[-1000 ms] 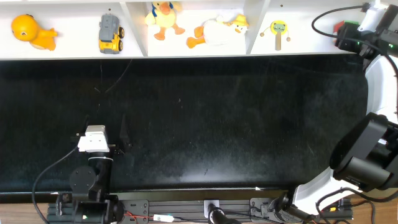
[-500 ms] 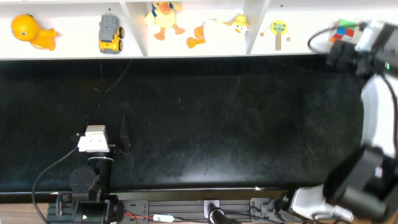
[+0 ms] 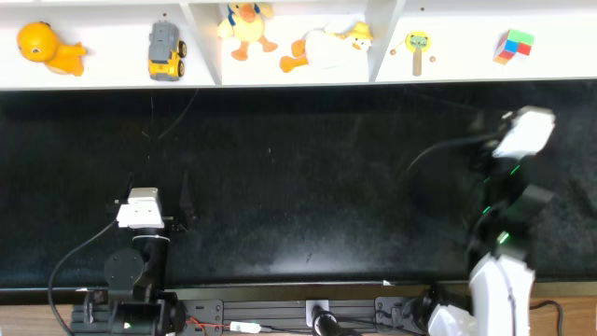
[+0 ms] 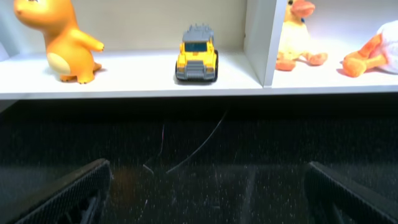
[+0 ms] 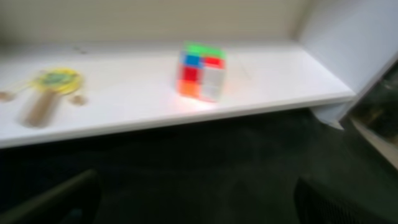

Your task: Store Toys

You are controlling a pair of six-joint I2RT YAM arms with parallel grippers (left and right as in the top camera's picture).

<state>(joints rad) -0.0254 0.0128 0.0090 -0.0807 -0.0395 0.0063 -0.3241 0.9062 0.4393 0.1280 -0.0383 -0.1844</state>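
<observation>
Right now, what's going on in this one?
Neither arm holds anything. Every visible toy sits on the white shelf: an orange figure, a yellow truck, two plush ducks, a rattle drum and a colour cube. The right gripper is open and empty above the black mat, facing the cube. The left gripper, also open, sits near its base, facing the truck. Storing looks done.
</observation>
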